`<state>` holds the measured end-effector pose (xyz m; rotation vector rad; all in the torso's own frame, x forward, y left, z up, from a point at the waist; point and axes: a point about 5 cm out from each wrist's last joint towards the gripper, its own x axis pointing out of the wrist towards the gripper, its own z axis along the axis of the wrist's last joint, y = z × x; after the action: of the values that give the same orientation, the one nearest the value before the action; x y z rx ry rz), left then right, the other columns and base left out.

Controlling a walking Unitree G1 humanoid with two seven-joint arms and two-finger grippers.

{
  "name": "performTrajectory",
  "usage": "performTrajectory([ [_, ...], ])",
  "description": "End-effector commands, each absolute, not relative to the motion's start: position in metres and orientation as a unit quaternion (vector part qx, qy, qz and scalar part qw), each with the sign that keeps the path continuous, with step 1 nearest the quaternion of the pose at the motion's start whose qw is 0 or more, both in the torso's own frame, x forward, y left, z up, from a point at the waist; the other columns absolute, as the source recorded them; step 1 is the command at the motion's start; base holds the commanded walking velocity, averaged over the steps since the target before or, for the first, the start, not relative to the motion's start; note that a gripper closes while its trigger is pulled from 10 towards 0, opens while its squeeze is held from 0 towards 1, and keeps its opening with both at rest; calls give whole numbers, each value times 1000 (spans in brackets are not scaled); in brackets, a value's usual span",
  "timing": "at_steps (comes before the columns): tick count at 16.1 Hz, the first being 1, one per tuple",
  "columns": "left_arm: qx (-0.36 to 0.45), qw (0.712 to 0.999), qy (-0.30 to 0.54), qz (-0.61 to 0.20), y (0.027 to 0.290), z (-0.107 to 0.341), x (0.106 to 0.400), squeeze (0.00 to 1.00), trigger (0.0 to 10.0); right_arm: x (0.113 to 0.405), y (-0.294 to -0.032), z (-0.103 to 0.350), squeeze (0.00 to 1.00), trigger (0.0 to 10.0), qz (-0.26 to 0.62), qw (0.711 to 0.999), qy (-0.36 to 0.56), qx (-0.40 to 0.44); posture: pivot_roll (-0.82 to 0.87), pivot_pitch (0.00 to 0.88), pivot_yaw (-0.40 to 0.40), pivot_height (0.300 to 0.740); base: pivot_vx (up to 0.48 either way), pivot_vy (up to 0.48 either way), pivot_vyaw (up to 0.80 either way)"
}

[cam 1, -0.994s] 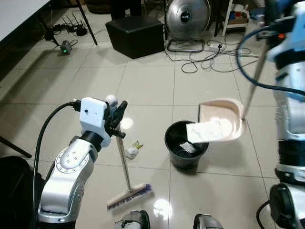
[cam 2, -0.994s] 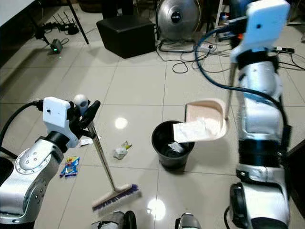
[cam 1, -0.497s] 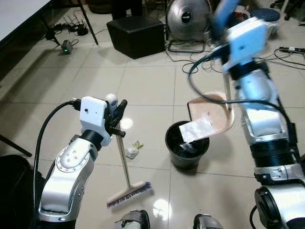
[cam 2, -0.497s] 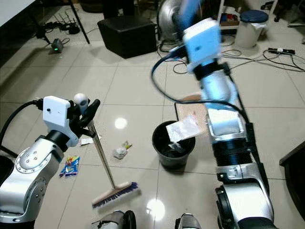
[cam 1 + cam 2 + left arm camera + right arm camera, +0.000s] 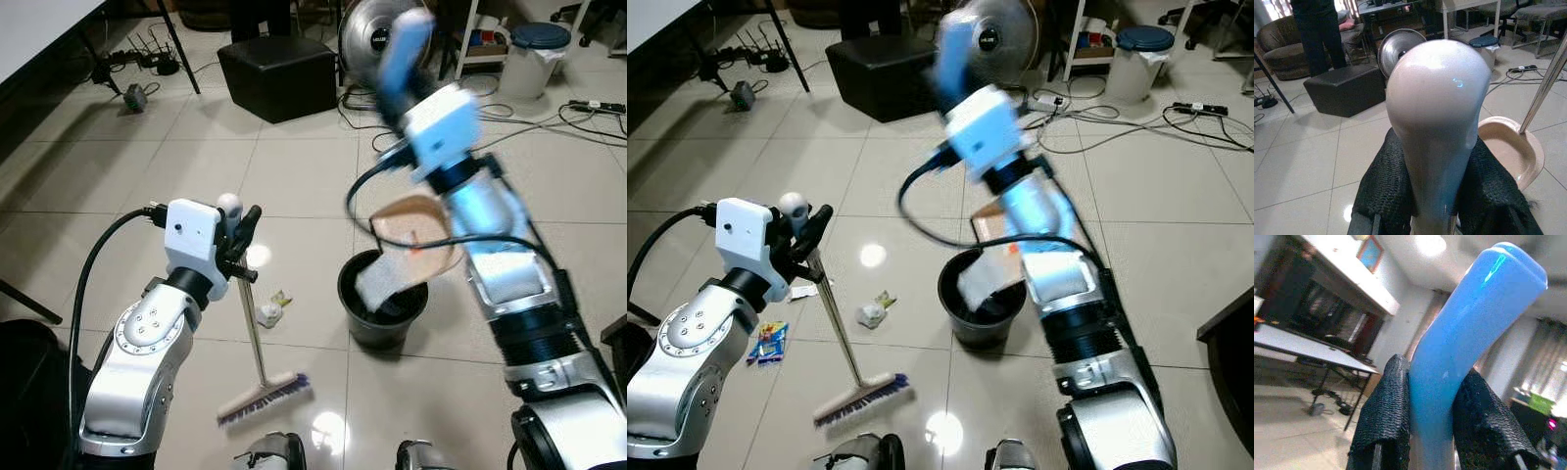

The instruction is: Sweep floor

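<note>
Closest in, the broom's head (image 5: 265, 402) lies on the glossy pale floor tiles (image 5: 294, 166), a flat tan block with a fringe of purple-tipped bristles, just ahead of the robot's feet. Its thin metal pole (image 5: 252, 318) slants up to the left gripper (image 5: 240, 235), whose black, rough-textured fingers (image 5: 1376, 196) are clenched around the pole's smooth, rounded white knob (image 5: 1437, 122).

Just beside the pole, on the tiles, sit a crumpled white scrap (image 5: 268, 314) and a small yellowish wrapper (image 5: 283, 297); farther to the robot's left lie another white scrap (image 5: 804, 290) and a blue and yellow packet (image 5: 770, 342).

A little ahead stands a round black bin (image 5: 382, 299) with plain plastic walls. Over its rim hangs the dustpan (image 5: 416, 230), a shallow beige scoop with a rounded back, tilted so a limp white sheet (image 5: 384, 280) slides from its lip into the bin's mouth. The right gripper (image 5: 402, 44), blurred, is raised high above it, its woven-looking black fingers (image 5: 1383, 416) clamped on the dustpan's glossy blue handle grip (image 5: 1464, 342).

Farther off are a boxy black ottoman (image 5: 278, 73), a round metal floor fan (image 5: 367, 34) and a tangle of cables (image 5: 411, 108) running to a power strip. At the far right stands a white bin with a blue lid (image 5: 534, 59), and at the far left a table's black legs (image 5: 176, 44).
</note>
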<state>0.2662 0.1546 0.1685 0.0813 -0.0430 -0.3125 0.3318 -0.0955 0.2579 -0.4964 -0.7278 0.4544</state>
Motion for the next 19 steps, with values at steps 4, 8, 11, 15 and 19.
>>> performTrajectory([
  [4, 55, 987, -32, -148, 158, 173, 266, 0, 10000, 315, -77, 266, 0, 10000, 254, 819, -410, -311, 14, 66, 120, 740, 0, 0, 0],
  [8, 52, 988, -34, -141, 157, 177, 274, 0, 10000, 321, -111, 315, 0, 10000, 135, 877, -418, -192, -2, 47, 113, 740, 0, 0, 0],
  [11, 53, 988, -52, -137, 153, 186, 285, 0, 10000, 318, -124, 356, 0, 10000, 105, 904, -413, -28, -18, 29, 119, 740, 0, 0, 0],
  [15, 69, 990, -58, -112, 159, 188, 290, 0, 10000, 304, -99, 367, 0, 10000, 151, 894, -422, -32, -7, 12, 75, 740, 0, 0, 800],
  [19, 109, 988, -38, -99, 165, 179, 282, 0, 10000, 310, -103, 326, 0, 10000, 135, 921, -365, -15, 24, 3, 44, 740, 0, 0, 800],
])
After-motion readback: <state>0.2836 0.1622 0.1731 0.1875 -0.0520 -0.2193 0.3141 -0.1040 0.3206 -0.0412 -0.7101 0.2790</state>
